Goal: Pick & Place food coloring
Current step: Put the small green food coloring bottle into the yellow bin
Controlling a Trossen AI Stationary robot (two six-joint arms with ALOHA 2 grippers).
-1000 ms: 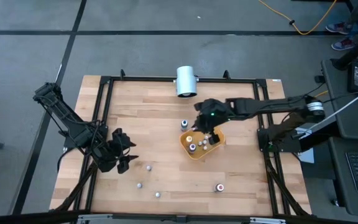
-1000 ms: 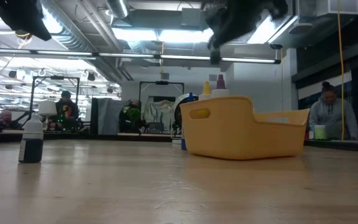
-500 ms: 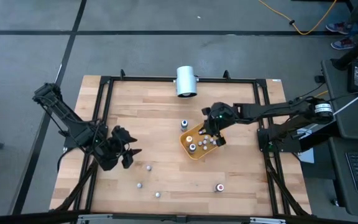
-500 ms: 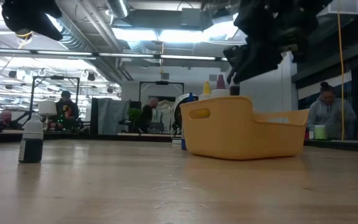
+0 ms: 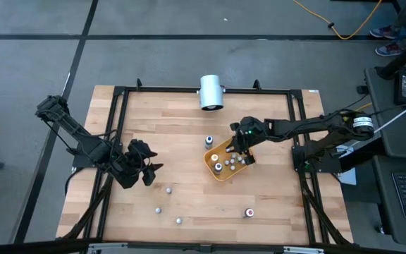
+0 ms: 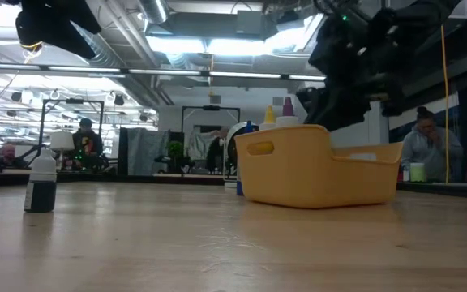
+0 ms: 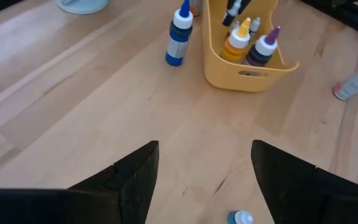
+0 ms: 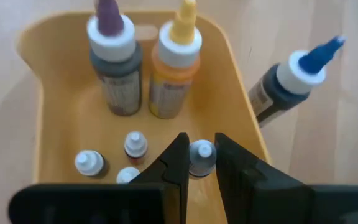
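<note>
Wooden bench (image 5: 189,141): yellow tray (image 8: 42,93) holds dropper bottles; right pincer (image 8: 197,163) grips a food coloring bottle (image 8: 201,155) inside; left pincer (image 7: 201,171) wide open at nine o'clock, empty.

The wooden bench (image 5: 182,141) carried a yellow tray (image 5: 224,173) near its centre, a blue-capped bottle (image 5: 208,140) just at the tray's eleven o'clock, a white cylinder (image 5: 211,92) at twelve, and loose food coloring bottles (image 5: 168,189) toward six, one red (image 5: 249,212).
</note>
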